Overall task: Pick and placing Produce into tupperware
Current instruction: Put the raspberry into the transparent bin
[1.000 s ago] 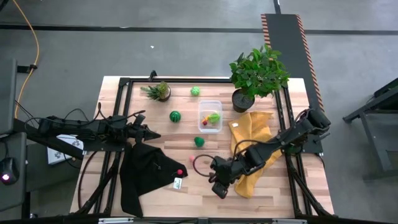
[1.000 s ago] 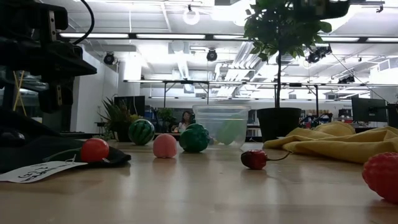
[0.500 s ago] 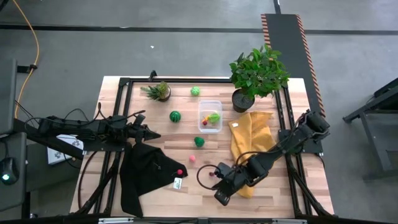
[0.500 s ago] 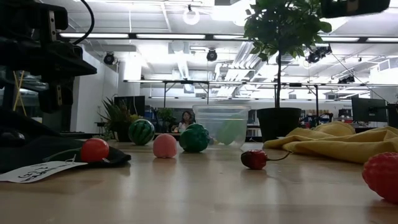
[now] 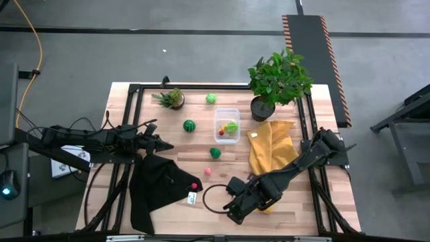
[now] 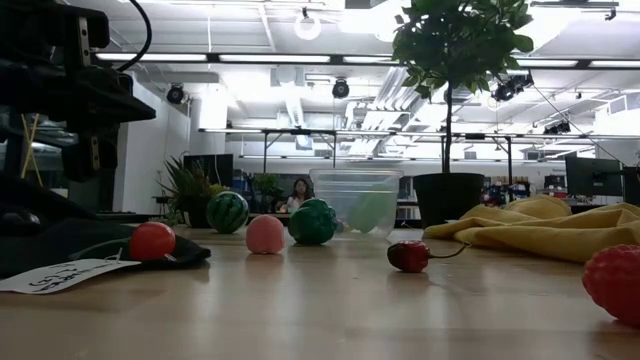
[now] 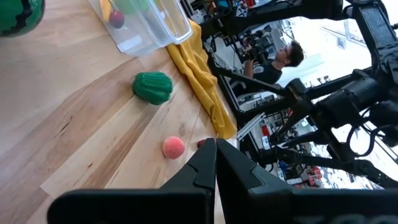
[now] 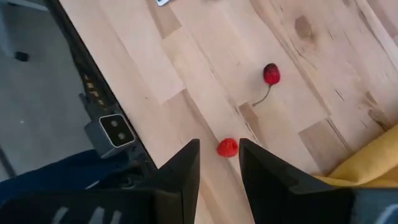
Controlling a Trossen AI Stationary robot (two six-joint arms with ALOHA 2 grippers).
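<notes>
The clear tupperware (image 5: 227,125) stands mid-table with yellow, light-green and red pieces inside. Loose produce lies around it: a green ball (image 5: 211,99), a striped melon (image 5: 190,126), a dark-green piece (image 5: 215,152), a pink piece (image 5: 207,171) and a red one (image 5: 195,185) on the black cloth. A cherry (image 8: 271,74) and a red berry (image 8: 227,147) lie near the front edge. My right gripper (image 8: 219,163) hangs open above the berry, pointing steeply down, touching nothing. My left gripper (image 7: 214,165) rests shut at the table's left.
A yellow cloth (image 5: 269,151) lies right of centre, under the right arm. A black cloth (image 5: 158,191) with a white tag (image 5: 191,197) lies front left. A small plant (image 5: 171,99) and a larger potted plant (image 5: 279,81) stand at the back. A black frame (image 5: 222,86) rims the table.
My right gripper has turned somewhat, staying nearly in place. The produce and the left arm have stayed put.
</notes>
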